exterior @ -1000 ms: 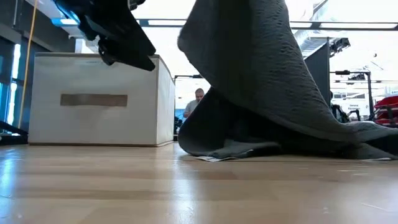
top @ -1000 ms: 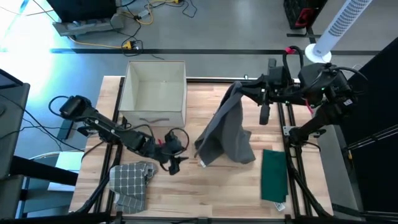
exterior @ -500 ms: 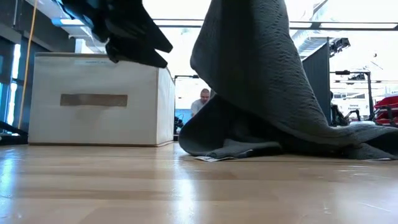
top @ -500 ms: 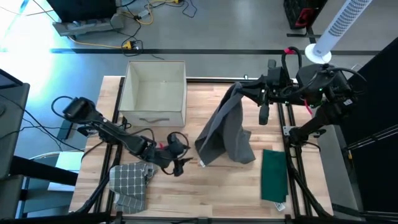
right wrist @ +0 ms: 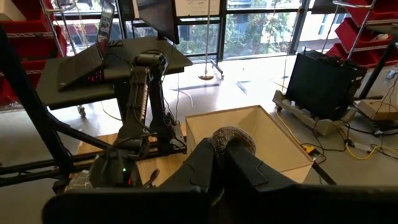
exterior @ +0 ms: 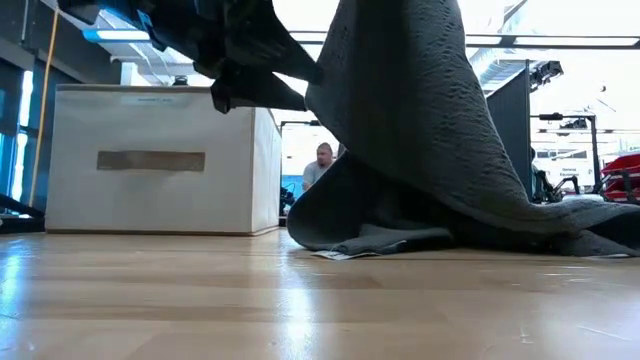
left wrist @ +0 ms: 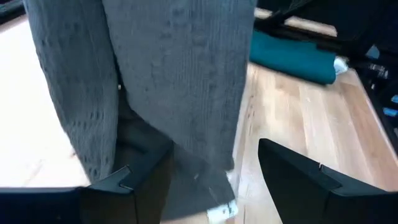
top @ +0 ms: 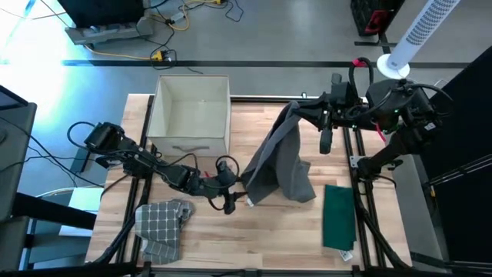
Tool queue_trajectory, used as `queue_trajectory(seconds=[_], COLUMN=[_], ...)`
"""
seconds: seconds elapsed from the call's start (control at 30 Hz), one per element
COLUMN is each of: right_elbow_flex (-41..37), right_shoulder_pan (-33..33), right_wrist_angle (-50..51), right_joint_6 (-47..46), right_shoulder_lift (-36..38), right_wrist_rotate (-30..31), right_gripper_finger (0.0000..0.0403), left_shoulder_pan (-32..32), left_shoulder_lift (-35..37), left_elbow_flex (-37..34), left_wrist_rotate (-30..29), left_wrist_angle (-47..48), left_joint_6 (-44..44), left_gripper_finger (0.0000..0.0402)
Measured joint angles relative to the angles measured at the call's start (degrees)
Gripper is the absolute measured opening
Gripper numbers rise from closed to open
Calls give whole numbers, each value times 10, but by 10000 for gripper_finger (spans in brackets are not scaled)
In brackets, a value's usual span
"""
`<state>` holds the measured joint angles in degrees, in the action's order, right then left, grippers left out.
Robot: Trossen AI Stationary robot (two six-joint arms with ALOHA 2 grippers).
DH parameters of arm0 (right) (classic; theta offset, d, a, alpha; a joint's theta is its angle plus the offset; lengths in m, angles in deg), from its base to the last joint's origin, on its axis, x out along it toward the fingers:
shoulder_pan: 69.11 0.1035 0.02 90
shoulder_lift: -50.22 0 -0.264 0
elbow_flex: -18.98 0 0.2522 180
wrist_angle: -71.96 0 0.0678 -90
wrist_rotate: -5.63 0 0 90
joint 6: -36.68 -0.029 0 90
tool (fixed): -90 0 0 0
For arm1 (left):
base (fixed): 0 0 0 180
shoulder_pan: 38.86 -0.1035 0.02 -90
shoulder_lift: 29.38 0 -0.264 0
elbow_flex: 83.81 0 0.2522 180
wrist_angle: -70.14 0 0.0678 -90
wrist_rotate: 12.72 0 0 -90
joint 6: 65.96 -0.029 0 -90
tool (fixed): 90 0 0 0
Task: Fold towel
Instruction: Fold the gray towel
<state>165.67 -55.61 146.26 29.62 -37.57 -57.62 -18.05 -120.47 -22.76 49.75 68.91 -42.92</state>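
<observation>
Grey towel point(top: 278, 161): lifted at one end, lower end on table

Right gripper point(top: 295, 110) clamped on the towel's top corner, cloth hanging down to the tabletop point(top: 292, 231). Left gripper point(top: 232, 192), fingers spread, sits at the towel's 9 o'clock, right at its lower edge. White bin point(top: 192, 113) at the towel's 10 o'clock, nothing visible inside. Folded green towel point(top: 338, 217) at 4 o'clock, checked cloth point(top: 161, 228) at 8 o'clock.

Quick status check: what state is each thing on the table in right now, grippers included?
Grey towel: hanging from right gripper, lower edge on table.
Right gripper: shut on grey towel.
Left gripper: open, at towel's lower corner.
Green towel: folded.
Checked towel: crumpled.
White box: open, empty.
</observation>
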Motion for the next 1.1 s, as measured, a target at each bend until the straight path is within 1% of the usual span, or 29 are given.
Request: queue_trajectory(seconds=[0.1,0.17,0.3,0.4,0.43,0.5,0.57,0.6,0.63,0.67,0.77,0.83,0.97,1.1], right_elbow_flex=[0,0,0,0,0,0,0,0,0,0,0,0,0,0], right_shoulder_pan=[0,0,0,0,0,0,0,0,0,0,0,0,0,0], right_wrist_angle=[0,0,0,0,0,0,0,0,1,1,9,12,36,68], right_joint_6=[0,0,0,-4,-5,-5,-6,-6,-6,-9,-46,-104,-259,-332], right_shoulder_lift=[0,0,0,0,0,0,0,0,0,0,0,0,0,0], right_wrist_rotate=[1,5,7,8,8,8,8,11,16,17,19,27,32,30], right_gripper_finger=[8,8,8,8,8,8,8,8,8,8,8,8,8,8], left_shoulder_pan=[-14,-25,-46,-56,-58,-58,-58,-58,-58,-58,-55,-48,-21,13], left_shoulder_lift=[-8,-19,-49,-62,-63,-61,-53,-46,-40,-31,7,46,145,254], left_elbow_flex=[0,0,0,0,0,0,0,0,0,0,0,0,0,0], left_wrist_rotate=[0,11,62,90,91,93,93,93,91,90,75,48,-20,-79], left_wrist_angle=[-16,-38,-78,-77,-70,-56,-42,-38,-32,-26,12,58,179,243], left_joint_6=[-6,-8,-5,29,42,52,52,49,48,48,47,36,16,-15], left_gripper_finger=[227,227,227,214,201,158,94,54,28,16,9,3,1,1])
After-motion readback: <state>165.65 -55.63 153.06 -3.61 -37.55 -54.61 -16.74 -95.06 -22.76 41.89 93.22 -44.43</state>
